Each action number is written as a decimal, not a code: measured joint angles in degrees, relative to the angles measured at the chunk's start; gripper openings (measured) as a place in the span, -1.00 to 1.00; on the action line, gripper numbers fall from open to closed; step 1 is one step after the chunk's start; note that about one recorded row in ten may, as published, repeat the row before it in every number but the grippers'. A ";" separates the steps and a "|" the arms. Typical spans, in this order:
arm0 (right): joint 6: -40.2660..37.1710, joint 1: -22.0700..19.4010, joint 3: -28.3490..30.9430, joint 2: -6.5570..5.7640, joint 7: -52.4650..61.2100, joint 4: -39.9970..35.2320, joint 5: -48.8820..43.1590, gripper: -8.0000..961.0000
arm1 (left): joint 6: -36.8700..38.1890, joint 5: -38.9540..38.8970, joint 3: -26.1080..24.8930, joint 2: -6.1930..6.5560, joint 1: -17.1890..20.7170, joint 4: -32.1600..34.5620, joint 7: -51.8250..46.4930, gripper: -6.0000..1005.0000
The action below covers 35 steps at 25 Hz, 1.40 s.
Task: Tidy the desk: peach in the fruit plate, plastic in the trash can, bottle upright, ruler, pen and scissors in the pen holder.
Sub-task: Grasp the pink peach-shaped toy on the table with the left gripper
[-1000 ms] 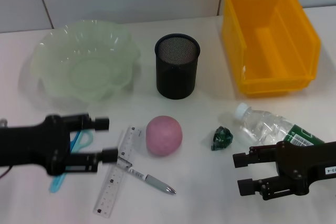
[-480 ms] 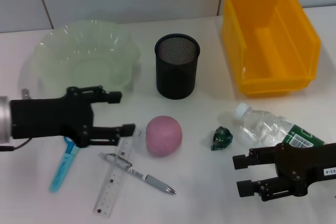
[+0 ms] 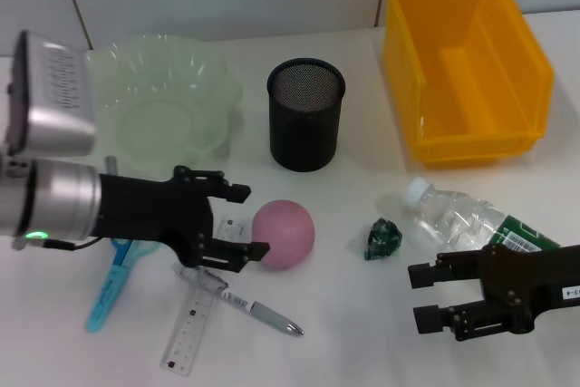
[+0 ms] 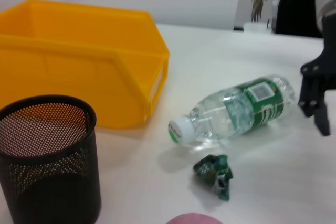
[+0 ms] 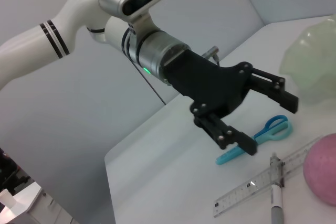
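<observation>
left gripper [image 3: 242, 221]: black two-finger hand on a silver forearm, fingers spread wide and holding nothing; its tips sit just short of the peach.
peach [image 3: 284, 234]: matte pink ball right at the fingertips, on the white table [image 3: 344, 333]; only its top edge shows in the left wrist view.
ruler [image 3: 193, 318]: clear flat strip with printed marks, under and just nearer the robot than the hand; its far end shows between the fingers.
pen [image 3: 243, 300]: slim silver pen with a clip, lying across the ruler close below the hand.
scissors [image 3: 111, 282]: blue plastic handles, beside the wrist on the outer side; the handle loops show just below the hand.
fruit plate [image 3: 163, 101]: pale green translucent dish with a wavy rim, behind the hand; its near left part is cut off by the arm.
pen holder [image 3: 306, 114]: black wire-mesh cylinder, upright, beyond the fingertips.
plastic [image 3: 383, 238]: small crumpled green scrap, past the peach from the hand.
bottle [image 3: 462, 222]: clear ribbed bottle with white cap and green label, lying on its side beyond the scrap; its base is hidden behind the right arm.
trash can [image 3: 462, 65]: glossy yellow open bin, far across the table.
right gripper [image 3: 429, 298]: black, fingers parted with nothing between them, low over the table near the bottle.
</observation>
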 joint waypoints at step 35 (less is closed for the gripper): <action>0.53 0.56 0.07 -0.17 0.26 0.00 0.02 0.58 | -17.19 4.17 17.77 -0.39 -4.99 -0.85 -8.75 0.36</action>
